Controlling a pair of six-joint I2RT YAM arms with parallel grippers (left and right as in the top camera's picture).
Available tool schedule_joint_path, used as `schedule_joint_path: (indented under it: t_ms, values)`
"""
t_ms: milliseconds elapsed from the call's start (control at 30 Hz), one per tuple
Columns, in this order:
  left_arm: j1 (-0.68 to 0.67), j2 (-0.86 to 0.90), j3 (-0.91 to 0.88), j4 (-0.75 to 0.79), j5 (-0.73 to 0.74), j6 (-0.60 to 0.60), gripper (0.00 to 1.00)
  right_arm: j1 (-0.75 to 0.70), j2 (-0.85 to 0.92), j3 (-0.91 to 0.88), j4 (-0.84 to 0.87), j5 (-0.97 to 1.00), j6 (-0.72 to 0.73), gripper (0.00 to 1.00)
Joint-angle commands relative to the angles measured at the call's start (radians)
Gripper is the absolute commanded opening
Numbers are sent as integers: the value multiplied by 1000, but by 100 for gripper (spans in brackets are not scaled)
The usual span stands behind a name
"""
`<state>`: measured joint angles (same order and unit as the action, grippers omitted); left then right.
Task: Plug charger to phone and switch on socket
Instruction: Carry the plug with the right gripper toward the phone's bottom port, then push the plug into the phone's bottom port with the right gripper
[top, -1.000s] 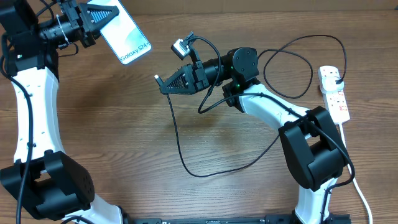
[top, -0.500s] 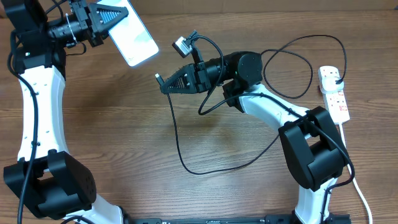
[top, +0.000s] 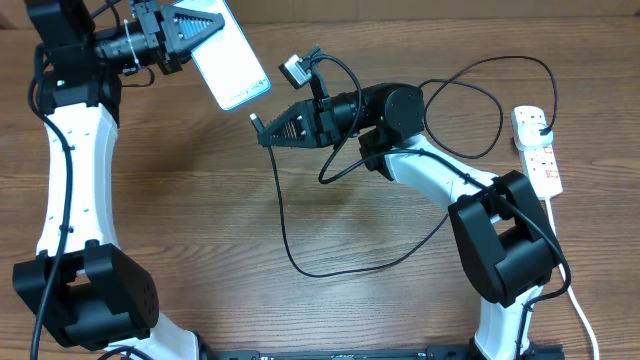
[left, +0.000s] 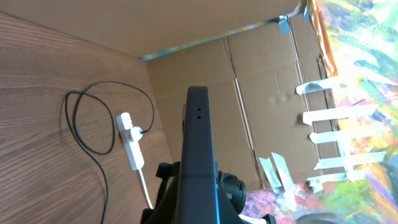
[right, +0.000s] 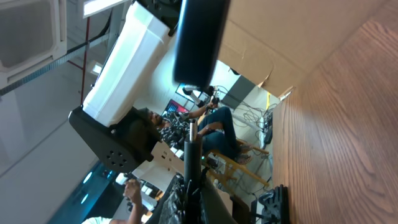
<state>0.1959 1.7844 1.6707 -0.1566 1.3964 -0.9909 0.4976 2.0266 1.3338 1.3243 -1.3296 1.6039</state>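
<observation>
In the overhead view my left gripper (top: 203, 28) is shut on the top end of the phone (top: 235, 70) and holds it in the air at the back left, lit screen up and its lower end angled right. My right gripper (top: 266, 134) is shut on the charger's connector end, and the small tip (top: 254, 120) pokes out towards the phone, a short gap away. The thin black charger cable (top: 285, 225) loops over the table to its plug in the white socket (top: 538, 152) at the right edge. The left wrist view shows the phone (left: 198, 155) edge-on, and the right wrist view shows the connector (right: 193, 134) pointing up at the phone's end (right: 199, 43).
The socket's white cord (top: 570, 290) runs down the right side towards the front edge. Slack cable loops (top: 465, 110) lie between the right arm and the socket. A cardboard wall (left: 249, 99) stands behind the table. The right arm's base (top: 505, 250) sits at the front right.
My left arm has carried the phone to the right, closing most of the gap to the connector tip. The right gripper has barely shifted.
</observation>
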Motion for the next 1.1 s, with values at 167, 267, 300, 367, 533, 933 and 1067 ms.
schedule_joint_path:
  t_ms: [167,267,300,367,533,933,1067]
  values:
    - [-9,-12,16,3,35,27,4,-26,-6,10,11,29,3,4]
    - [-12,-12,15,3,37,27,4,-28,-6,10,11,34,0,4]
    - [-15,-12,15,3,37,33,4,-28,-6,10,11,34,0,4]
    - [-24,-12,15,-2,37,49,4,-28,-6,10,24,34,1,4]
    - [-28,-11,15,-4,37,49,4,-28,-6,10,33,35,1,4]
    - [-34,-11,15,-26,37,49,4,-28,-6,10,33,46,1,4]
    - [-42,-11,15,-27,37,49,4,-28,-6,10,33,50,1,4]
